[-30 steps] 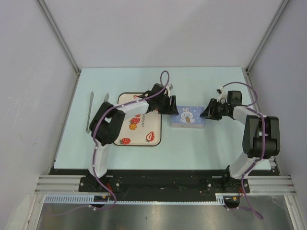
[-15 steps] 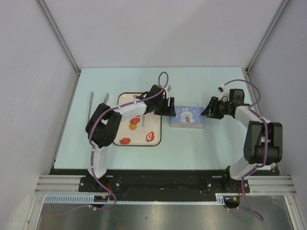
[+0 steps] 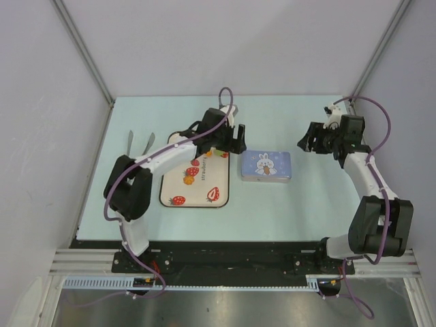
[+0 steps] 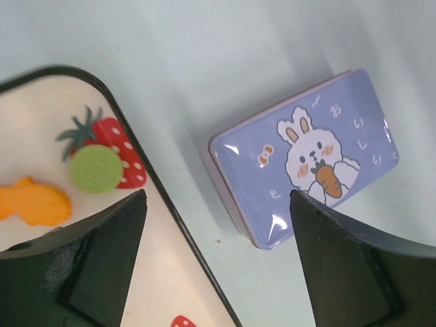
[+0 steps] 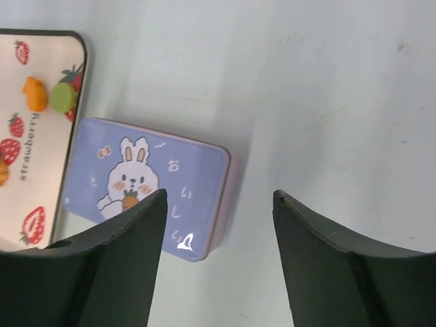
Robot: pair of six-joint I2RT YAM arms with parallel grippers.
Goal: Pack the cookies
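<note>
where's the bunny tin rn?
Top view: the bunny tin lies closed at mid-table, just right of the strawberry tray, with a narrow gap between them.

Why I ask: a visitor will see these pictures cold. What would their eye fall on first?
The lilac tin with a rabbit holding a carrot, lid shut, lies on the table. Just left of it is the strawberry-print tray, carrying a green cookie and an orange cookie at its far end. The left gripper and right gripper hang open on either side of the tin, holding nothing.
</note>
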